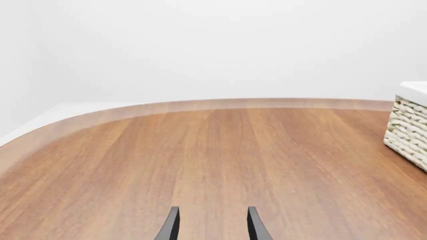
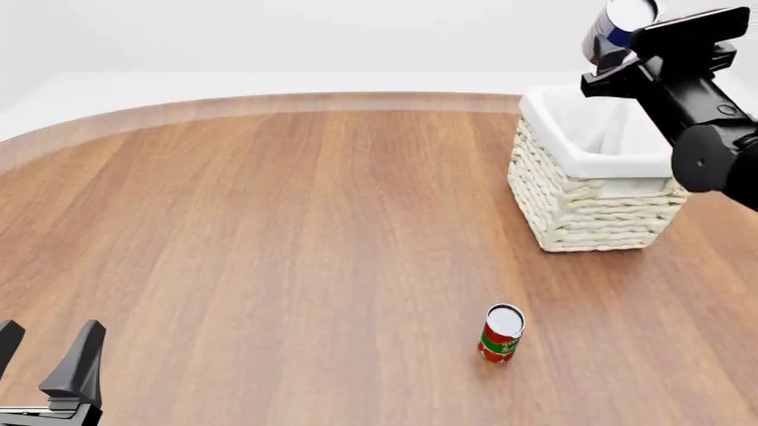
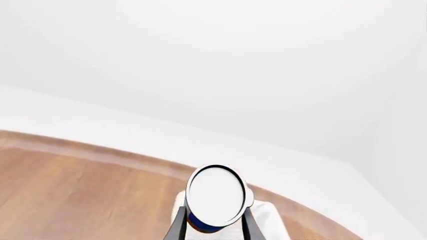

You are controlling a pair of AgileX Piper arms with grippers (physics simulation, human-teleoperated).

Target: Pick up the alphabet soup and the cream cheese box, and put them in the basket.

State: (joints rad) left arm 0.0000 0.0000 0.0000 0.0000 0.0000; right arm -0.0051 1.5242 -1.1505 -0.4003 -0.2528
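**Inventory: soup can held aloft over basket, L arm idle**

- Table (image 2: 261, 231): brown wood grain, curved far edge, fills most of front view.
- Basket (image 2: 592, 209): cream woven wicker w/ white cloth lining over rim; upper right of front view, standing on table. One corner shows at right edge of left wrist view (image 1: 408, 127).
- Alphabet soup (image 2: 619, 25): blue/white can, pale round top, at top right corner of front view, well above table, over the basket's far-right part. In right wrist view (image 3: 215, 196) the round lid faces the camera, blue label below it.
- Right gripper (image 2: 616, 53): black, fingers closed against the can's sides, can pinched between them; arm enters from right edge.
- Left gripper (image 2: 48, 351): lower left corner of front view, low near table; fingers spread apart, nothing between them. Same in left wrist view (image 1: 210, 225).
- Red and green can (image 2: 501, 334): upright on table, lower centre-right of front view, well apart from basket.
- Cream cheese box: not seen in any view.
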